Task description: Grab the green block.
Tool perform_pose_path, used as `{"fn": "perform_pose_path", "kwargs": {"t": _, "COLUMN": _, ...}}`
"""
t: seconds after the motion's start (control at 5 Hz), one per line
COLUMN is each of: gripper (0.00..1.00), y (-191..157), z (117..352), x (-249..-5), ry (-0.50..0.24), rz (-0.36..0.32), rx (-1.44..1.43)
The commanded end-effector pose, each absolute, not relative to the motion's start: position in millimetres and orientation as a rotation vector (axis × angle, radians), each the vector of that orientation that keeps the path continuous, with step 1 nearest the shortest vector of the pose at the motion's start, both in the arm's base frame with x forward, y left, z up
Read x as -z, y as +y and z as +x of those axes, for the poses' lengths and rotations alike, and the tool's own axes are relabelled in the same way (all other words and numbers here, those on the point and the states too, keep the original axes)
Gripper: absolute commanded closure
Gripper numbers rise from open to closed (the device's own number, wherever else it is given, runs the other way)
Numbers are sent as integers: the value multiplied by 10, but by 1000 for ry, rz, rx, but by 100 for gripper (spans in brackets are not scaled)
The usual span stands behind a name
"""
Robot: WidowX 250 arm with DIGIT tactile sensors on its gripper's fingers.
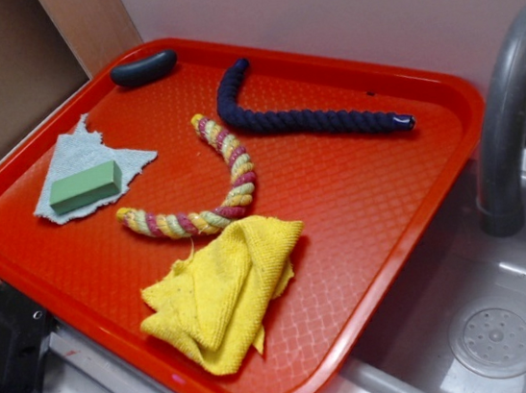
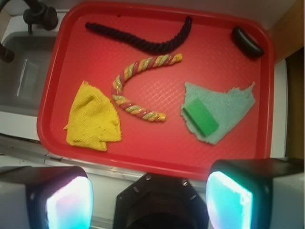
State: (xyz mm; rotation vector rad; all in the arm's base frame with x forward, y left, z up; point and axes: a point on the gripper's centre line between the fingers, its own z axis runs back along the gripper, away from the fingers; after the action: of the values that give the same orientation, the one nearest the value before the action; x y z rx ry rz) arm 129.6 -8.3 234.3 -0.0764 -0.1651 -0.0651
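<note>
Beside a sink, a red tray (image 1: 435, 174) is holding the green block (image 2: 200, 117) on a grey-blue cloth (image 2: 228, 107), cushioning it, while the gripper (image 2: 150, 200) is hovering high above, spread wide and empty.

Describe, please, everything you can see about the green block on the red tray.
The green block is a small, plain rectangular bar, light green and matte, with clean edges. It lies flat on a ragged pale grey-blue cloth, near that cloth's lower edge, at one side of the red tray. Only the cloth touches it. The gripper is wide open, well away from it, its fingers holding nothing.
</note>
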Motion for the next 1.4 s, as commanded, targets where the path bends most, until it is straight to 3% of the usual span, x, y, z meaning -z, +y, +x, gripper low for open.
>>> {"fn": "perform_pose_path", "kwargs": {"t": 0.0, "gripper": 0, "y": 214, "z": 1581, "x": -2116, "ry": -274, "rz": -74, "rx": 288}}
{"fn": "perform_pose_path", "kwargs": {"t": 0.4, "gripper": 0, "y": 265, "z": 1688, "x": -2007, "ry": -322, "rz": -49, "rx": 583}}
{"fn": "perform_pose_path", "kwargs": {"t": 0.6, "gripper": 0, "y": 348, "z": 1677, "x": -1870, "ry": -238, "rz": -25, "rx": 548}}
{"fn": "perform_pose_path", "kwargs": {"t": 1.0, "gripper": 0, "y": 542, "z": 1830, "x": -1443, "ry": -177, "rz": 48, "rx": 490}}
{"fn": "perform_pose_path", "kwargs": {"t": 1.2, "gripper": 0, "y": 582, "z": 1888, "x": -1228, "ry": -189, "rz": 55, "rx": 507}}
